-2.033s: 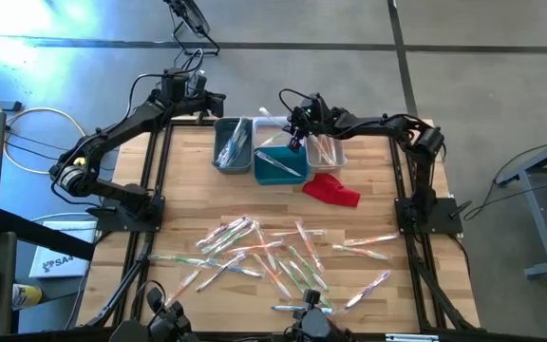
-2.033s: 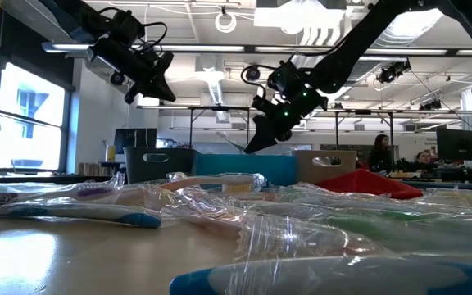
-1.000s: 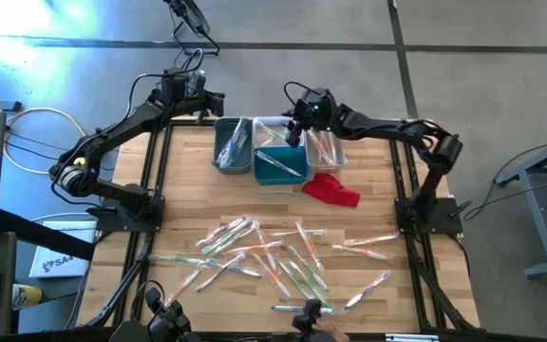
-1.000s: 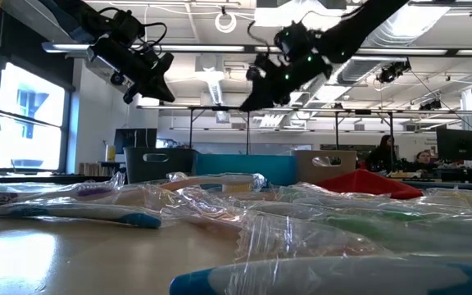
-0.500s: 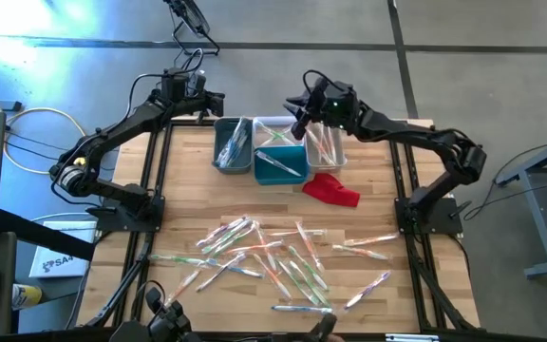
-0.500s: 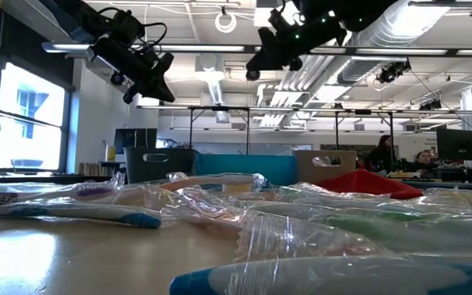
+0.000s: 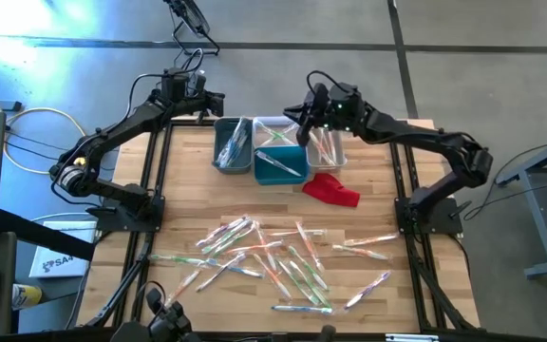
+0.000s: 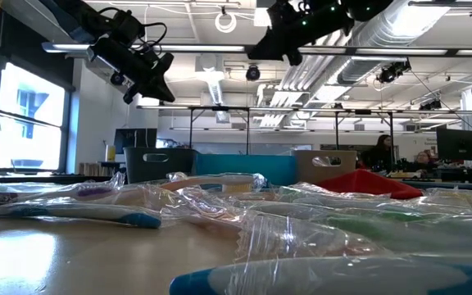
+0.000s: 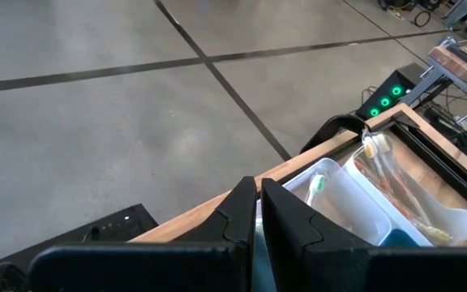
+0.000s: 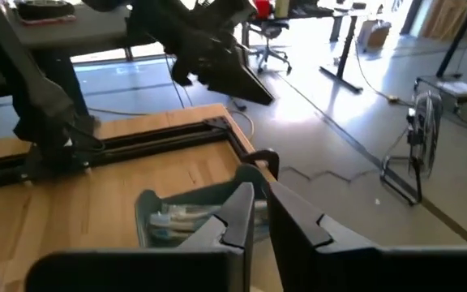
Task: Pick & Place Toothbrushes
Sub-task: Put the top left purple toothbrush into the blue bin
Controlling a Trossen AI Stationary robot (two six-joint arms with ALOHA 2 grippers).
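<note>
Several wrapped toothbrushes [image 7: 273,261] lie scattered flat on the near half of the wooden table [image 7: 188,190]; they fill the foreground of the low view [image 8: 220,209]. More lie inside the grey bin [image 7: 232,144], the teal bin [image 7: 280,163] and the white bin [image 7: 327,147] at the far edge. My right gripper [image 7: 295,114] hangs high above the bins, shut with nothing between its fingers [image 10: 259,195]. My left gripper [image 7: 218,98] hovers shut over the far left corner, beside the grey bin, also holding nothing [image 9: 258,191].
A crumpled red cloth [image 7: 332,188] lies on the table just in front of the white bin. Another white bin [image 7: 272,126] stands behind the teal one. Bare wood lies between the bins and the scattered toothbrushes. Black frame rails [image 7: 156,171] run along the table's sides.
My right gripper has risen from just over the bins to well above them, drawing back a little toward the table's far right. The left arm has kept still, and a toothbrush that stuck up out of the white bin behind the teal one now lies down in it.
</note>
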